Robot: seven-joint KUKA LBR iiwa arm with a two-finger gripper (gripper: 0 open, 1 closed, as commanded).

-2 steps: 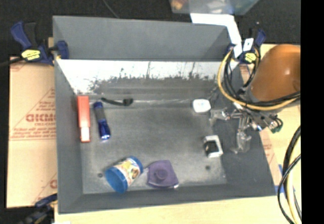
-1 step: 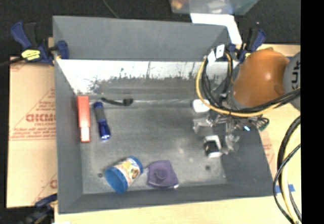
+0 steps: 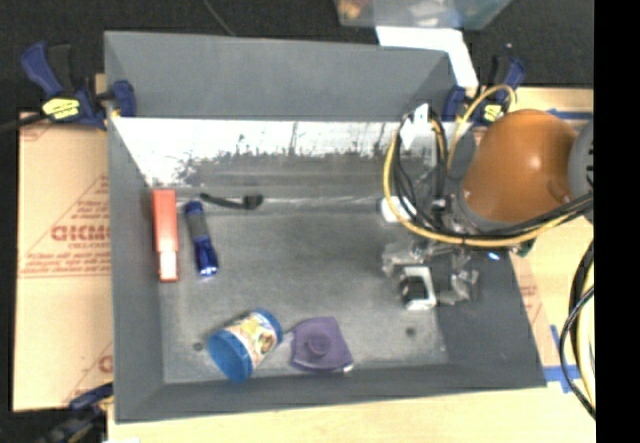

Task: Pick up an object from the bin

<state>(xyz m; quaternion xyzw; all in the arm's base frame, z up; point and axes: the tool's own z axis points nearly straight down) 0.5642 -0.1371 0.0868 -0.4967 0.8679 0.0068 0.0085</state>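
My gripper [image 3: 428, 276] hangs low over the right part of the bin floor, under the orange cover on the wrist. No loose thing lies directly beneath it. Nearest is a purple, rounded flat piece [image 3: 320, 344] at the front, to the gripper's lower left. A small tub with a blue rim and a printed label [image 3: 240, 343] lies on its side just left of the purple piece.
A red-orange bar [image 3: 165, 234] and a blue pen-like stick [image 3: 201, 242] lie side by side near the left wall. A thin black thing [image 3: 232, 200] rests at the back wall. The bin's right wall rises close behind the gripper.
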